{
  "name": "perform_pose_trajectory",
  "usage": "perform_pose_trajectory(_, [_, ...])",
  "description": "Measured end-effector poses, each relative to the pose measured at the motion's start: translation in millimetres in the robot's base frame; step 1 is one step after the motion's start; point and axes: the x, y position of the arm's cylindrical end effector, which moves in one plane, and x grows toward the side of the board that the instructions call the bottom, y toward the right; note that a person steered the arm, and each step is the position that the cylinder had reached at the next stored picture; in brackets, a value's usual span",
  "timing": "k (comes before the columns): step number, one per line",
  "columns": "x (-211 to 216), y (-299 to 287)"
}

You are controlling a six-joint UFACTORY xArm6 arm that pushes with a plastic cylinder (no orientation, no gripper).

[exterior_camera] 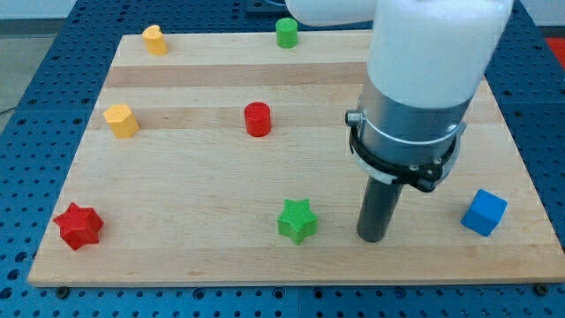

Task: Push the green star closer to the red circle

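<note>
The green star lies near the view's bottom, a little right of centre. The red circle stands above it, toward the middle of the board. My tip rests on the board just to the right of the green star, with a small gap between them. The arm's white and grey body rises from it toward the view's top right.
A blue cube sits at the right of the tip. A red star is at the bottom left. Two yellow blocks are at the left and a green cylinder at the top. The wooden board ends close below the green star.
</note>
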Motion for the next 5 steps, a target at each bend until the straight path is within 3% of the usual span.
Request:
perform_pose_trajectory(1, [9,-13])
perform_pose_trajectory(2, [-11,-76])
perform_pose_trajectory(3, [-63,-142])
perform_pose_trajectory(4, [-70,-143])
perform_pose_trajectory(5, [-33,-122])
